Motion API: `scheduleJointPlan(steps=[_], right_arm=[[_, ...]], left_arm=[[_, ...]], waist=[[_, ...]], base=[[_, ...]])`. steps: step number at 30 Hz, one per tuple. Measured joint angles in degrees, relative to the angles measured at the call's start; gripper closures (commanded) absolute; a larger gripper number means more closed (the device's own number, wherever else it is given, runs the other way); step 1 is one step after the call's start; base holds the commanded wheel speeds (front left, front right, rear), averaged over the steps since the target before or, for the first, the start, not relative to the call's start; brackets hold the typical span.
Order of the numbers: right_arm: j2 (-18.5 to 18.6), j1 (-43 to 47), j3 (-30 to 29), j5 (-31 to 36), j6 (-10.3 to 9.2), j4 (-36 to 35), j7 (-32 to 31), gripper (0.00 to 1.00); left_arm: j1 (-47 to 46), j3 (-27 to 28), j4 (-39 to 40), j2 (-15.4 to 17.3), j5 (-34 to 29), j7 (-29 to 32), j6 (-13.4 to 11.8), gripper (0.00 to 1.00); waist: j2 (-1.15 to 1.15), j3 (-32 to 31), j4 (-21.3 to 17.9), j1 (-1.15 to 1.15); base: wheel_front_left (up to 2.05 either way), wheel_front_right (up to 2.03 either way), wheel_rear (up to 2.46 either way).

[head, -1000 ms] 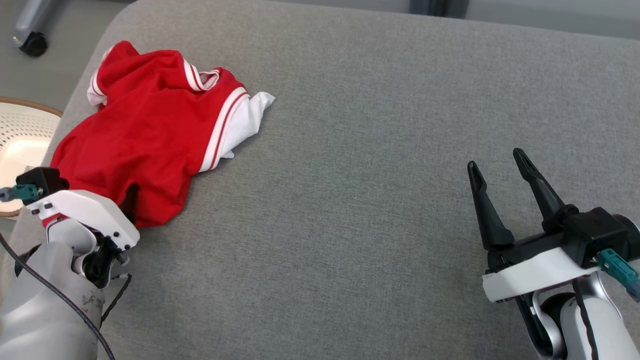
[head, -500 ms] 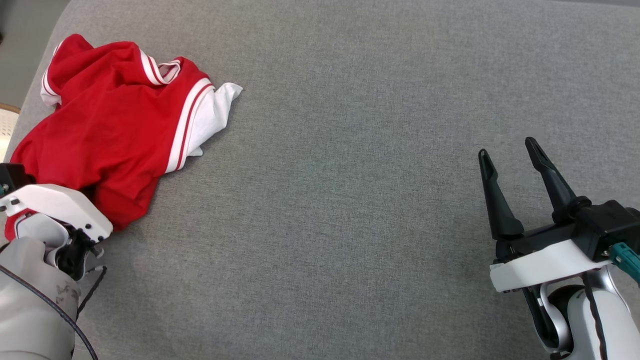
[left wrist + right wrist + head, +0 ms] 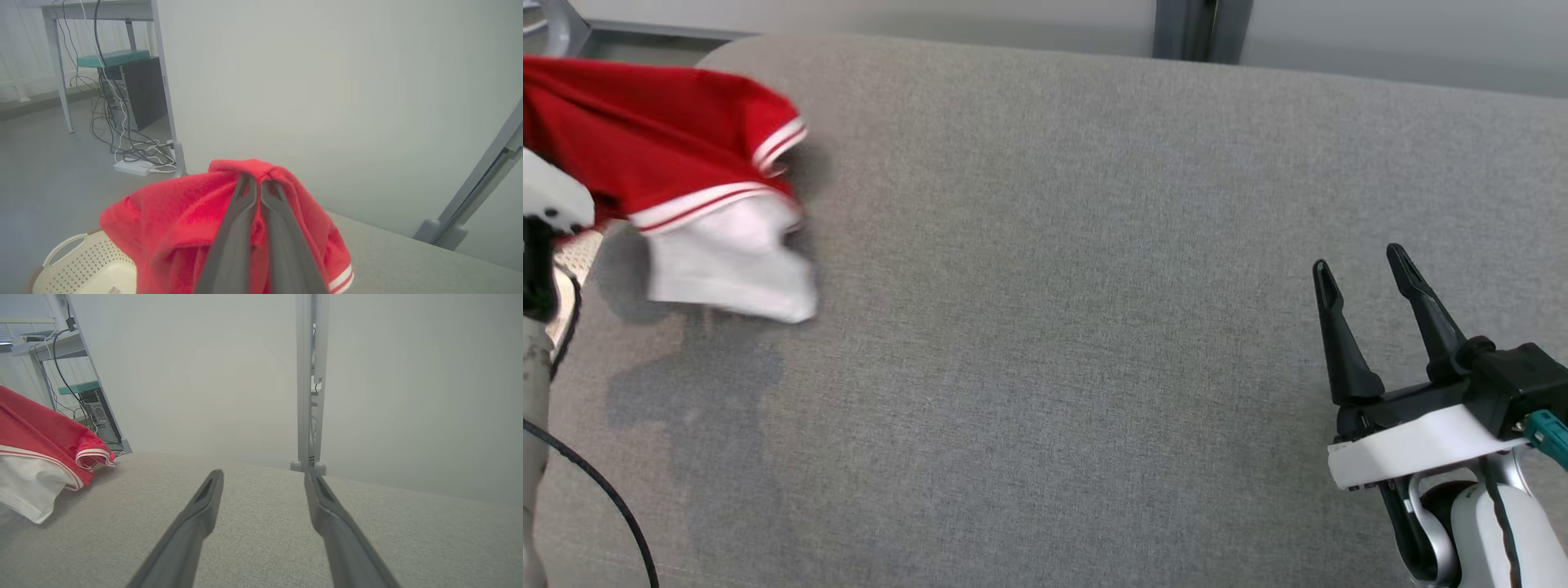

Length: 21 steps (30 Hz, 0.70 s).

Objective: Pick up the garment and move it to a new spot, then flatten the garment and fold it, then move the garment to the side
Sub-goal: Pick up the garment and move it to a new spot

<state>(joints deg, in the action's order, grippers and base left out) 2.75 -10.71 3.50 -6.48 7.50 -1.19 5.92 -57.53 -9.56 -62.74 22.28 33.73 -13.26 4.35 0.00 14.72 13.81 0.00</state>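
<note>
The garment (image 3: 678,155), a red shirt with white panels and red-and-white striped trim, hangs in the air above the far left of the grey table (image 3: 1054,343), its white part (image 3: 727,261) dangling lowest and casting a shadow. In the left wrist view my left gripper (image 3: 257,181) is shut on a bunched red fold of the garment (image 3: 171,216). In the head view its white wrist housing (image 3: 551,200) pokes out at the left edge. My right gripper (image 3: 1358,261) stands open and empty over the table's right side, far from the garment (image 3: 41,445).
A cream perforated basket (image 3: 81,261) sits on the floor beyond the table's left edge. A grey post (image 3: 310,396) rises behind the table's far edge. A desk with a computer and loose cables (image 3: 135,90) stands farther back on the left.
My left gripper has shut on the garment's near edge and lifted it off the table, so it now hangs in the air. The head camera shifted. The right gripper stayed open.
</note>
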Motion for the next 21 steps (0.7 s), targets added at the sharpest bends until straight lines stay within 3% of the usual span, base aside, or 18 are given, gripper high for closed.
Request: scheduleJointPlan(steps=[8,14,21], right_arm=[[0.01,2.26,-0.75,-1.72,0.0,1.48,1.26,0.0],[0.01,3.92,-0.99,-2.72,0.0,1.83,1.76,0.0],[0.01,4.19,-0.2,-3.59,0.0,1.77,1.88,0.0]], left_arm=[[1.76,-0.04,15.68,1.32,-3.68,-1.58,-4.53,1.0],[11.4,0.57,34.11,1.1,-5.23,-1.43,-9.72,1.0],[22.34,-0.45,54.48,1.41,-6.36,4.13,-15.37,1.0]], waist=[[0.0,-4.6,-0.96,0.0],[0.0,-7.41,-2.36,0.0],[0.0,-8.35,-4.96,0.0]], base=[[0.0,0.0,0.0],[0.0,0.0,0.0],[0.0,0.0,0.0]])
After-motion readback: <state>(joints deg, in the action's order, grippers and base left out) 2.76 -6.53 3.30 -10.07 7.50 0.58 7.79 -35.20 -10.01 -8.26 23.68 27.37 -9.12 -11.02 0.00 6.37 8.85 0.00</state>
